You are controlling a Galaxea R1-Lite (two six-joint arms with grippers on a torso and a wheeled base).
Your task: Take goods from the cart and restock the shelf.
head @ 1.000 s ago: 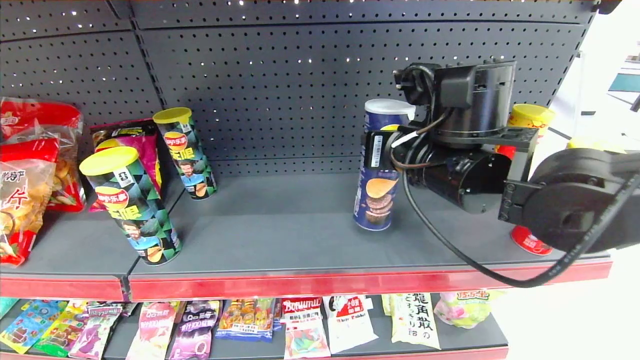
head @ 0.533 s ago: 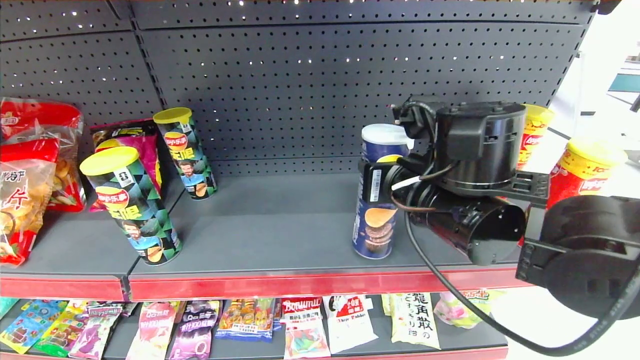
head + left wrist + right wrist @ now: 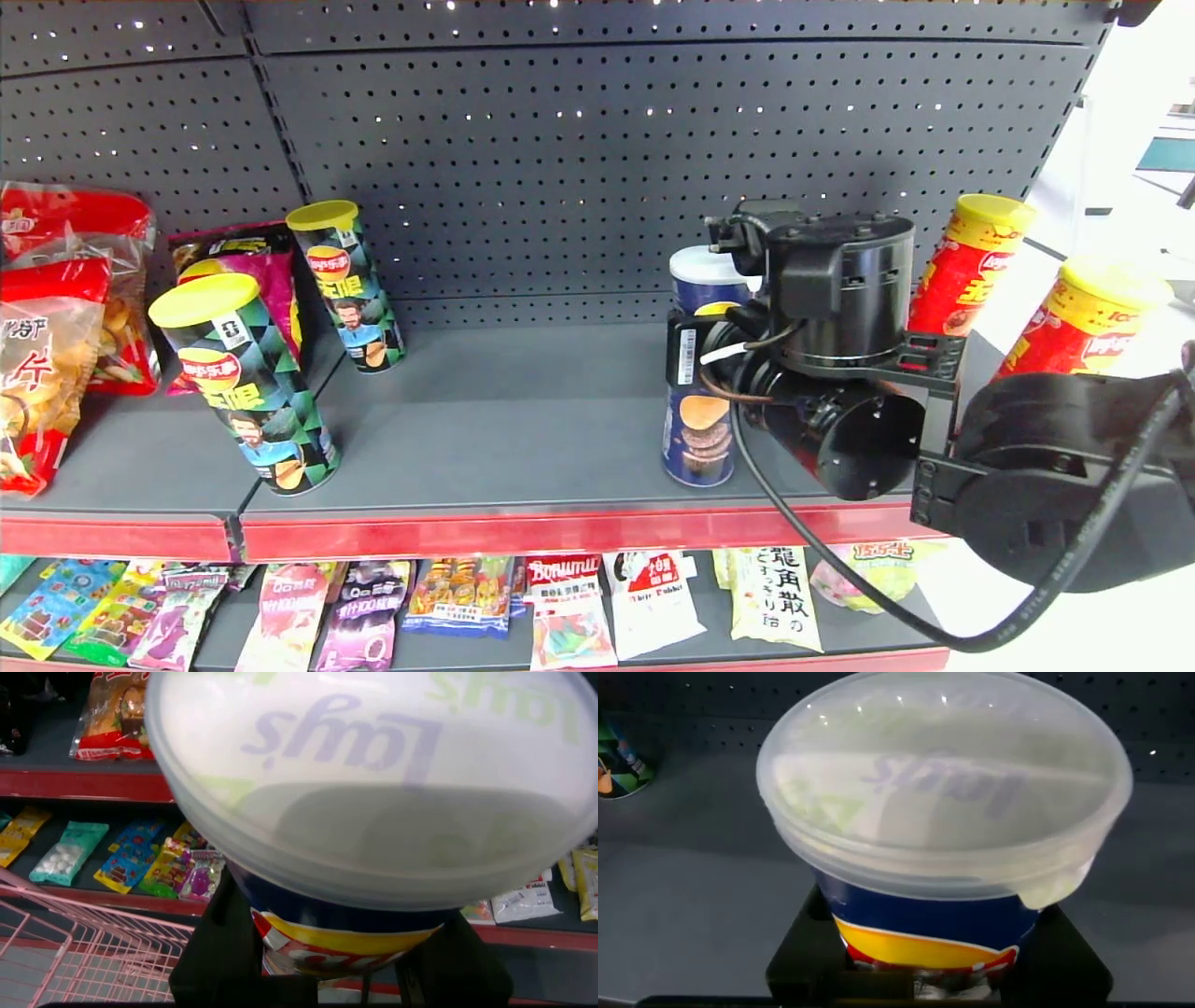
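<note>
While the right gripper (image 3: 702, 359) is clamped on the blue chip can (image 3: 698, 439), right of centre on the upper shelf (image 3: 523, 411), we judge the step in hand to be the placing of that can. The can stands upright near the red front edge, with its base at or just above the shelf board; we cannot tell whether it touches. The next move calls for a settled base, then parted fingers and a straight withdrawal toward the near side. This keeps the can from tipping and avoids striking the red chip cans (image 3: 971, 261) (image 3: 1088, 317) to the right. The left gripper (image 3: 327, 975) is clamped on a second blue chip can (image 3: 374, 784) near the pink cart (image 3: 75, 952); we judge this can to be next for the shelf. We count two blue chip cans, one per gripper; two red chip cans at the right; two green-patterned chip cans (image 3: 243, 383) (image 3: 345, 285) at the left, one near and one far; and one pink snack bag (image 3: 266, 271) between them. Red snack bags (image 3: 56, 308) lie at the far left, and we cannot fix their number.
</note>
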